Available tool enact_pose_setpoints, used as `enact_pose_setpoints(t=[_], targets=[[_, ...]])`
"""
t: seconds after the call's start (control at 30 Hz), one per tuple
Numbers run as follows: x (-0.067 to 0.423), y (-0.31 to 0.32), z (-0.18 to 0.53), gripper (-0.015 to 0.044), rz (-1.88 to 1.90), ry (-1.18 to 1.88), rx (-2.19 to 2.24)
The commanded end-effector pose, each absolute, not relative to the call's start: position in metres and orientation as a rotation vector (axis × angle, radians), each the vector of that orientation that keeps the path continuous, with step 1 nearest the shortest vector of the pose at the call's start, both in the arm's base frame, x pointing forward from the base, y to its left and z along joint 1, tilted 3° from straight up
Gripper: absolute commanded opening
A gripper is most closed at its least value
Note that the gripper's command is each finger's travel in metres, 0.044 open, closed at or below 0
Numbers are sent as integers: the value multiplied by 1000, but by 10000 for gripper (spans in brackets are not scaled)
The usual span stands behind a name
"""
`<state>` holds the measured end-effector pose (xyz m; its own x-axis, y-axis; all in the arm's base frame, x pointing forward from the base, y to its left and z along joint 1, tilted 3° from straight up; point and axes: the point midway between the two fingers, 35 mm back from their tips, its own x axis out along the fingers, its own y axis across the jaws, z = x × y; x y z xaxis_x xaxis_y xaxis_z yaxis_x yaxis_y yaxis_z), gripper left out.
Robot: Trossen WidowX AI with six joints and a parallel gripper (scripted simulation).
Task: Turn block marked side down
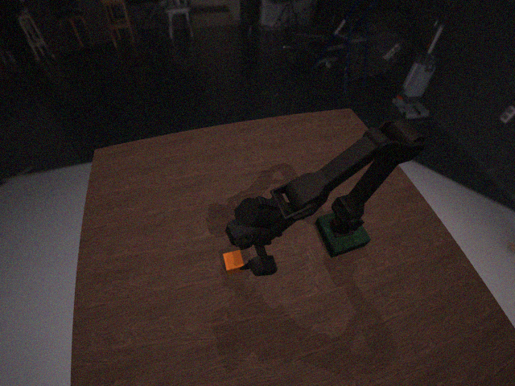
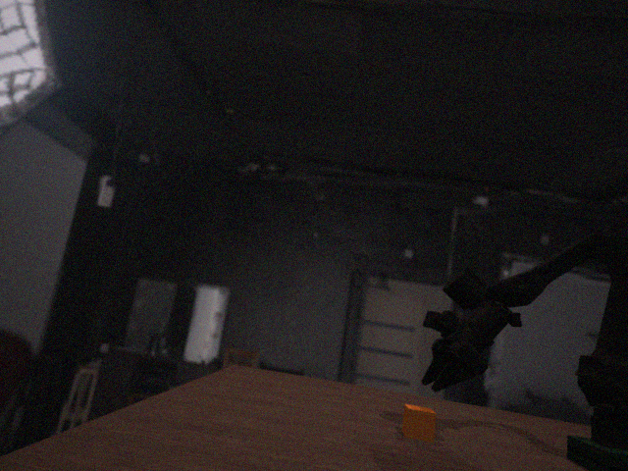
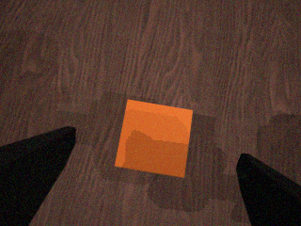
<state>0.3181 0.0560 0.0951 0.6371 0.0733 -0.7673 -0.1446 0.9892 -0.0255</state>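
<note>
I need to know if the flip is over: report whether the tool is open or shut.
Open, holding nothing. In the wrist view the tool's dark fingers stand far apart on either side of the orange block, which rests on the table.
</note>
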Motion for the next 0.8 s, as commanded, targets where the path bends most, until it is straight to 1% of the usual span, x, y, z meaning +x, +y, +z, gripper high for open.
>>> enact_pose_setpoints(t=[0.0,0.13,0.63,0.77], targets=[[311,55,99,440,119,903,-84],[316,56,102,440,118,954,-88],[346,61,129,440,97,1466,-121],[346,61,130,440,96,1489,-122]])
